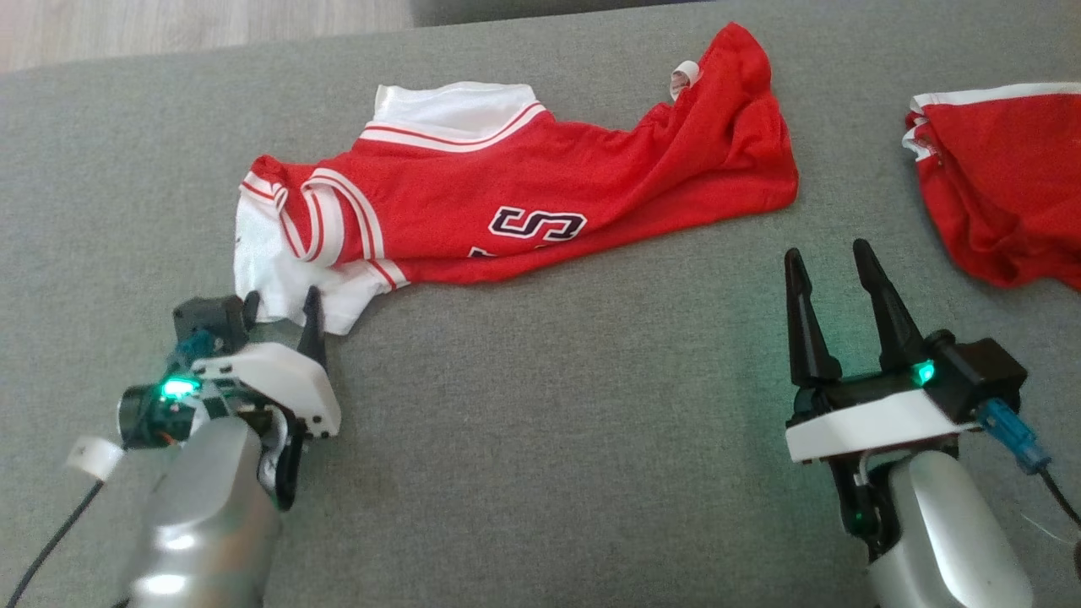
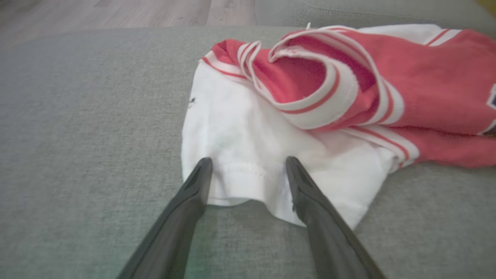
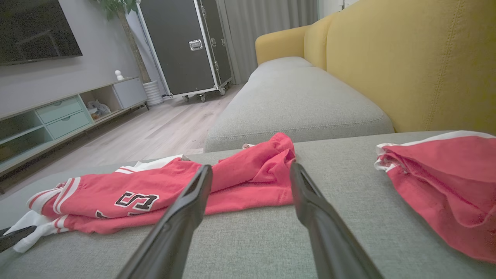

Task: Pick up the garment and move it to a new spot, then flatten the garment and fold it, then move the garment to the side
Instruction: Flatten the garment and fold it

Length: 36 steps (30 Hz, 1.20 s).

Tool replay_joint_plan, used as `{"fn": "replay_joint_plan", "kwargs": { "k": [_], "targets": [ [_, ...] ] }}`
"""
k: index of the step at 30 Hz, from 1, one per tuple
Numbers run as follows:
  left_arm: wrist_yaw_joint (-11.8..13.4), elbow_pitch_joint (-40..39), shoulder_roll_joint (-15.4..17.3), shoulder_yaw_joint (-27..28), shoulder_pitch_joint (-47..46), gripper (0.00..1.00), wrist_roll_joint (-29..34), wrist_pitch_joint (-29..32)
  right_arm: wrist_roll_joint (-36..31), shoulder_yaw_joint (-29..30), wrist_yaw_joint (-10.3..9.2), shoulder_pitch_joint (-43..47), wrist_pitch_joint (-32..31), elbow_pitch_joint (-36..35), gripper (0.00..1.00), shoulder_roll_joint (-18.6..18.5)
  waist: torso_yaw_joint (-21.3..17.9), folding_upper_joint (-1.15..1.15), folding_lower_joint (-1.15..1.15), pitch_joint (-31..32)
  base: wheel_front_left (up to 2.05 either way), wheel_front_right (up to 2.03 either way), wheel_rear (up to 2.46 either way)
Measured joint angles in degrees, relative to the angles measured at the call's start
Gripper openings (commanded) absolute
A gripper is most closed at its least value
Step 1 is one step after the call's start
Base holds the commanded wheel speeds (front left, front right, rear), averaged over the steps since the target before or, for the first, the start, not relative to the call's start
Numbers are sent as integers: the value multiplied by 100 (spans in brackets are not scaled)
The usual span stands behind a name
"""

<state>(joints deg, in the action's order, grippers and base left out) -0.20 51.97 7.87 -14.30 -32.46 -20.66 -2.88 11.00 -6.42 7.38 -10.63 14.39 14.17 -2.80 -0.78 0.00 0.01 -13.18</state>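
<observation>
the garment (image 1: 524, 203) lay crumpled across the grey cushion (image 1: 540, 439). the left gripper (image 1: 281, 297) stood fully spread, fingers astride the white sleeve hem (image 2: 248, 182), clamping nothing. the right gripper (image 1: 827, 250), equally spread and empty, sat near the garment's red end without touching (a second red garment (image 1: 996, 186) lay farther right). the right wrist view added a yellow backrest (image 3: 407, 66).

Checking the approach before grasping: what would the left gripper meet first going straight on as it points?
The white sleeve of the red jersey: the open left gripper flanks the sleeve's hem, though whether the fingers touch it is unclear.
</observation>
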Motion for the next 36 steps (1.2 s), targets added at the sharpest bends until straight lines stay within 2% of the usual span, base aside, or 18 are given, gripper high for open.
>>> {"fn": "replay_joint_plan", "kwargs": {
  "k": [3, 4, 5, 11, 17, 20, 25, 31, 36],
  "targets": [
    [19, 285, 22, -15, -210, 100, 0, 154, 0, 0, -1, -62, 0, -19, 100, 0, -31, 0, -1, -51, 0, 0, 0],
    [8, 365, 22, -27, -283, 58, 0, 199, 0, 0, -1, -63, 0, -21, 100, 0, -36, 0, -1, -60, 0, 0, 0],
    [-40, 438, 24, -38, -344, 0, 0, 237, 0, 1, 0, -63, 0, -20, 100, 0, -37, 0, -1, -62, 0, 0, 0],
    [-185, 697, 21, -79, -437, 0, -1, 126, 0, 30, -1, -62, 0, -13, 100, 0, -7, 0, -1, 14, 0, 0, 0],
    [-240, 765, 13, -101, -225, 0, -3, -474, 10, 42, 0, -46, 0, 48, 100, 0, 76, 0, -1, 279, 0, 0, 0],
    [-283, 626, 48, -186, 24, 0, -1, -737, 64, 40, -1, -2, 0, 110, 100, 0, 159, 0, -1, 537, 0, 0, 0],
    [-287, 194, 182, -303, 522, 0, 55, -776, 167, 41, -1, 240, 0, 185, 100, 0, 304, 0, -2, 876, 0, 0, 0],
    [-205, -804, 471, -444, 1291, 0, 107, -387, 274, -1, -1, 417, 0, 237, 100, 0, 509, 0, -2, 1201, 0, 0, 0],
    [-175, -1646, 680, -586, 1938, 0, 86, 594, 320, -88, -1, 430, 0, 276, 100, 0, 584, 0, -2, 1356, 0, 0, 0]
  ]
}}
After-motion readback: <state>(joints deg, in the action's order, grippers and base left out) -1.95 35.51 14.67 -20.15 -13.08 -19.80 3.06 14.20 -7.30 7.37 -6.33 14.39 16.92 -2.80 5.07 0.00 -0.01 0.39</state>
